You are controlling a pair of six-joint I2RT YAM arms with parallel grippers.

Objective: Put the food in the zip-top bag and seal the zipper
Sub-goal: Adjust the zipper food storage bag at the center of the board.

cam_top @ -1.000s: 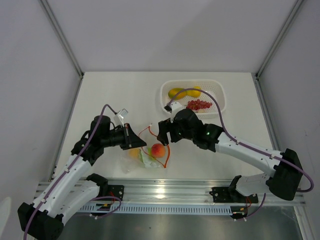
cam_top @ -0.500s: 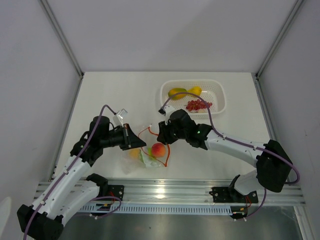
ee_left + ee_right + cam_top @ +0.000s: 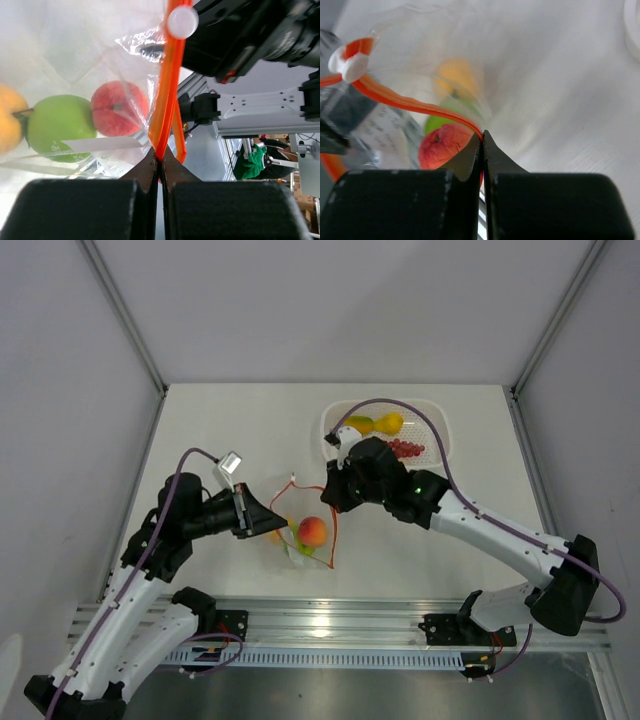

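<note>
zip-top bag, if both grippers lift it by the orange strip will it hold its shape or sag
Likely floppy: the bag is thin crinkled film, and its strip bends between the left gripper and right gripper. It would probably sag bottom-heavy, since the apple and peach sit loose inside and may roll.

**Clear film, smooth toy fruit, matt black jaws**

The zip-top bag [image 3: 100,45] is thin clear plastic, crinkled and glossy. Its zipper [image 3: 167,95] is a smooth, translucent orange plastic strip with a matt white plastic slider [image 3: 182,21]. The green apple [image 3: 60,125] is smooth with a soft sheen, and the peach [image 3: 120,116] is duller. The left gripper [image 3: 159,160] and right gripper [image 3: 482,145] have matt black plastic jaws. The desk [image 3: 230,430] is matt white, the basket [image 3: 420,425] is white perforated plastic, and the rail [image 3: 340,625] is brushed metal.
</note>
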